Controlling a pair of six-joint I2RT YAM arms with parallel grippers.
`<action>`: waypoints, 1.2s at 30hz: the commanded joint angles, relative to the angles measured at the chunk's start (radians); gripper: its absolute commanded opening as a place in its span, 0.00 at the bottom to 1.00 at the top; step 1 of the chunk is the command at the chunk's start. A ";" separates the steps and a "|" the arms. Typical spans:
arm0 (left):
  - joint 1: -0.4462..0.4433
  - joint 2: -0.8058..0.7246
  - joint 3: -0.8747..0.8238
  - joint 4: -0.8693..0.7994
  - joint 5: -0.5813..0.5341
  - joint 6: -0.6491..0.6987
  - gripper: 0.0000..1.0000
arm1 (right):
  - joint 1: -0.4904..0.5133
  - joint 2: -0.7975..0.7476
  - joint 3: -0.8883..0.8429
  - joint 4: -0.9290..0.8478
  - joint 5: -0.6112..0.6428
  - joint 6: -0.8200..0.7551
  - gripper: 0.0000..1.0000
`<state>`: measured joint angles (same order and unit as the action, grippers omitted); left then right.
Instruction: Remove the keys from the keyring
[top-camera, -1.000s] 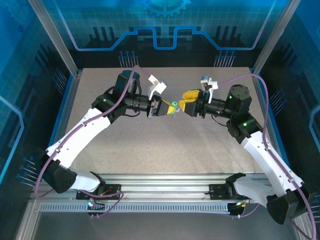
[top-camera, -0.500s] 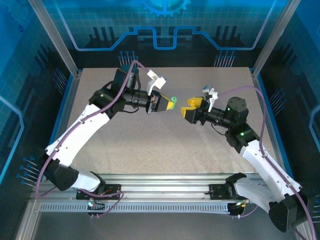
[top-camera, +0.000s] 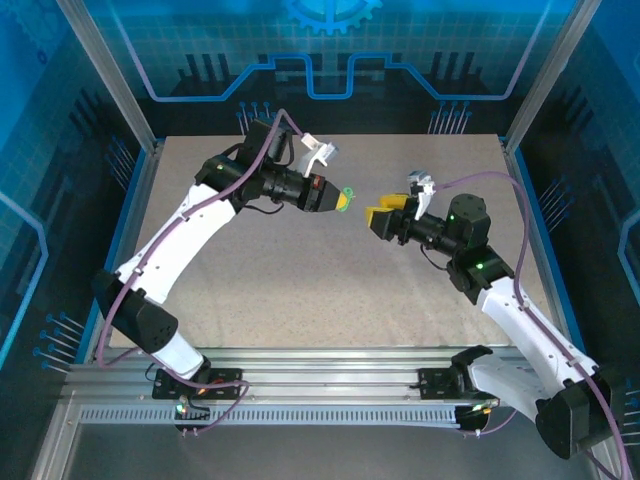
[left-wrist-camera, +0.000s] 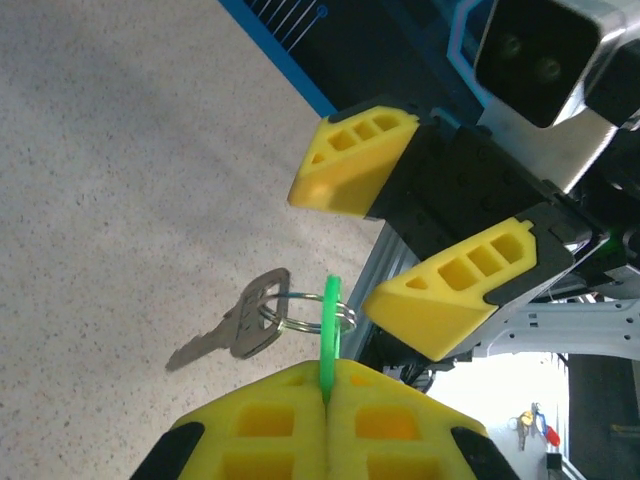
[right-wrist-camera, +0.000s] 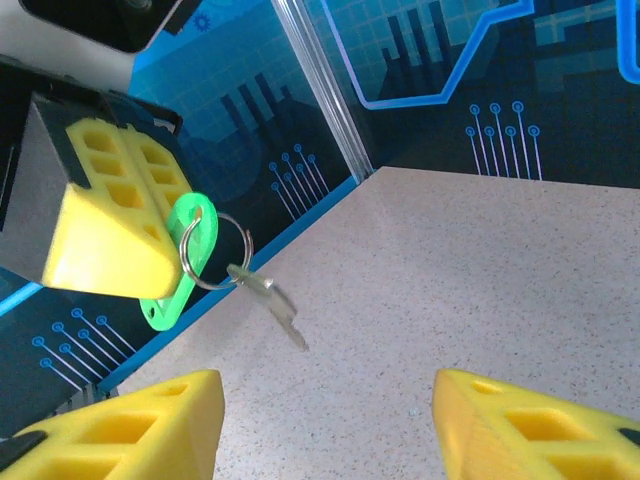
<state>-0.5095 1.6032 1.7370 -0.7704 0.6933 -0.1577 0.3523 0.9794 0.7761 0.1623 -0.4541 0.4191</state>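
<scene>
My left gripper is held above the table, shut on the green tag of the keyring. One silver key hangs from the ring, slightly blurred in the right wrist view, where the key dangles under the green tag. My right gripper faces the left one from a short gap away. It is open with nothing between its yellow fingers. In the left wrist view the right gripper's fingers stand apart just beyond the ring.
The speckled table lies below both grippers. Blue side rails and blue back panels enclose it. An aluminium frame runs along the near edge by the arm bases.
A second ago the two grippers were nearly touching at the keyring. They have drawn apart: the left one pulled back and turned with the tag, the right one backed off to the right.
</scene>
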 joint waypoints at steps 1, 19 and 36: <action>0.007 -0.010 0.030 -0.053 0.023 -0.003 0.00 | -0.002 -0.030 -0.005 0.058 0.005 -0.007 0.54; 0.003 -0.014 0.019 -0.051 0.060 -0.002 0.00 | 0.154 0.070 0.207 -0.107 0.024 -0.118 0.45; 0.003 -0.049 -0.018 -0.043 0.118 0.017 0.00 | 0.131 0.075 0.209 -0.134 0.156 -0.131 0.24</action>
<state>-0.5076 1.5948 1.7306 -0.8070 0.7444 -0.1558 0.5026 1.0725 0.9638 0.0368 -0.3592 0.2939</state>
